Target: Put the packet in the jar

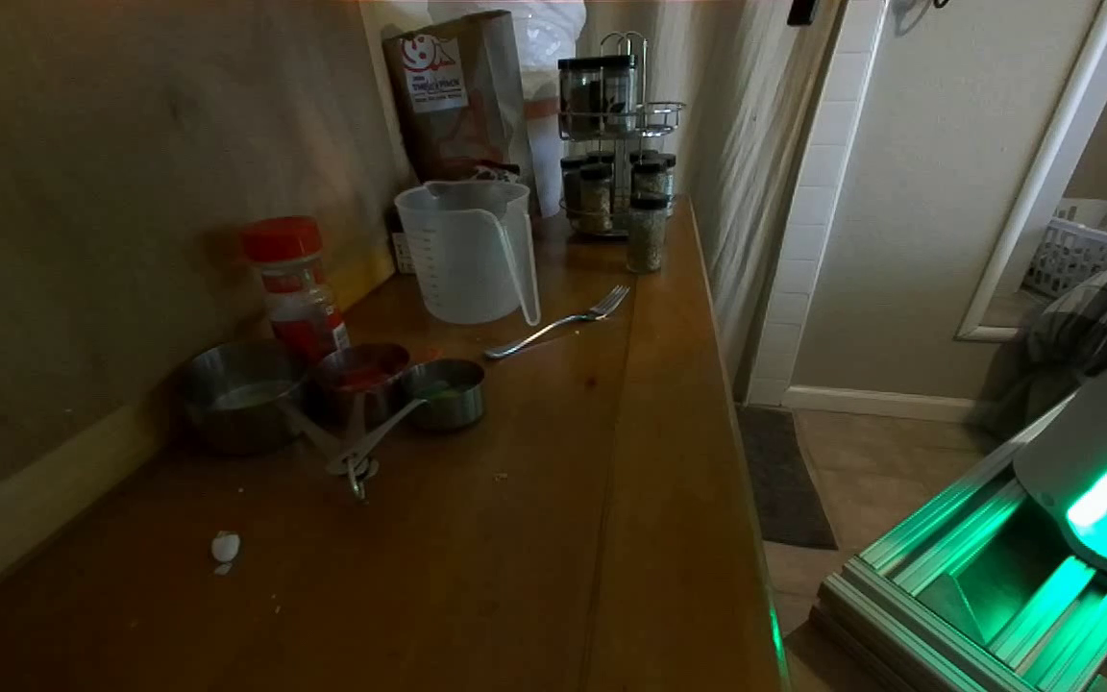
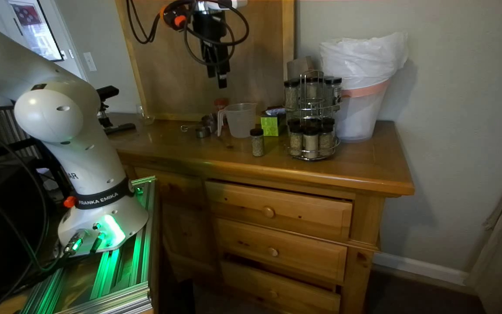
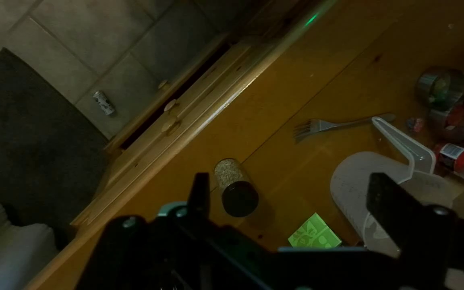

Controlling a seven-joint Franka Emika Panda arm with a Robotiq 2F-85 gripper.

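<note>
Packet (image 1: 469, 117): one, brown, upright, pale-labelled. Place, in an exterior view: far end of the counter (image 1: 515, 557), beyond the jar (image 1: 462, 269), foot hidden; whether the two touch cannot be told. Long axis close to vertical.

Jar: one, translucent, upright, uncovered. Packet outside it; placing judged not begun.

Gripper (image 3: 289, 181): one, on the only arm (image 2: 94, 157). Fingers (image 3: 200, 193) wide apart, nothing between them. In an exterior view it points down, high over the counter, above the jar and slightly left of it; depth uncertain. Packet not made out in the wrist view.

Governing relation, same exterior view: from the gripper the packet lies right, past the jar and the green box (image 2: 270, 126), apparently farther off; only its top shows, behind the spice rack (image 2: 311, 158). Judged need: travel right and far, then descend along the packet's upright axis, a finger to each side of its top edge. Likeliest hazard: catching the spice rack. Packet looks taller than the jar; a full fit is doubtful.

Also listed: fork (image 1: 558, 323), just beside the jar; red-capped bottle (image 1: 299, 288).
</note>
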